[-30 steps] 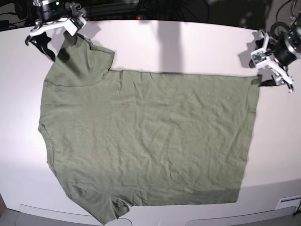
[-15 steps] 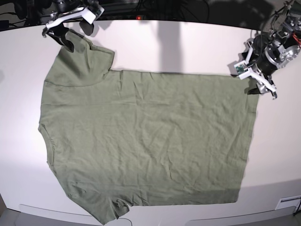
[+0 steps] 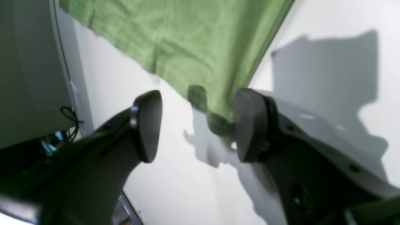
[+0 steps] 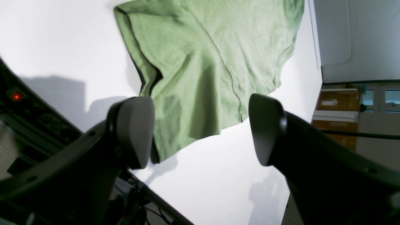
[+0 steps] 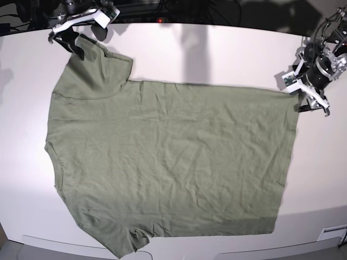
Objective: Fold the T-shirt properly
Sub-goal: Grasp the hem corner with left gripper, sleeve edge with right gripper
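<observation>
The sage-green T-shirt (image 5: 168, 162) lies spread flat on the white table (image 5: 217, 49), collar side to the left and hem to the right. My left gripper (image 5: 309, 103) hangs at the hem's far right corner. In the left wrist view it (image 3: 193, 125) is open, and the T-shirt (image 3: 187, 47) corner lies between its fingers, touching the right pad (image 3: 247, 125). My right gripper (image 5: 81, 42) is at the far left sleeve. It (image 4: 200, 128) is open and straddles the sleeve's edge of the T-shirt (image 4: 203, 62), with nothing pinched.
Dark cables and equipment (image 5: 179, 8) run behind the table's far edge. A red light (image 4: 16, 96) glows there. A small white box (image 5: 333, 234) sits at the table's near right corner. The shirt's lower sleeve (image 5: 122, 244) reaches the table's front edge.
My right gripper slid right along the far edge to the sleeve, then held. My left gripper swung in toward the hem corner and has now shifted slightly back to the right.
</observation>
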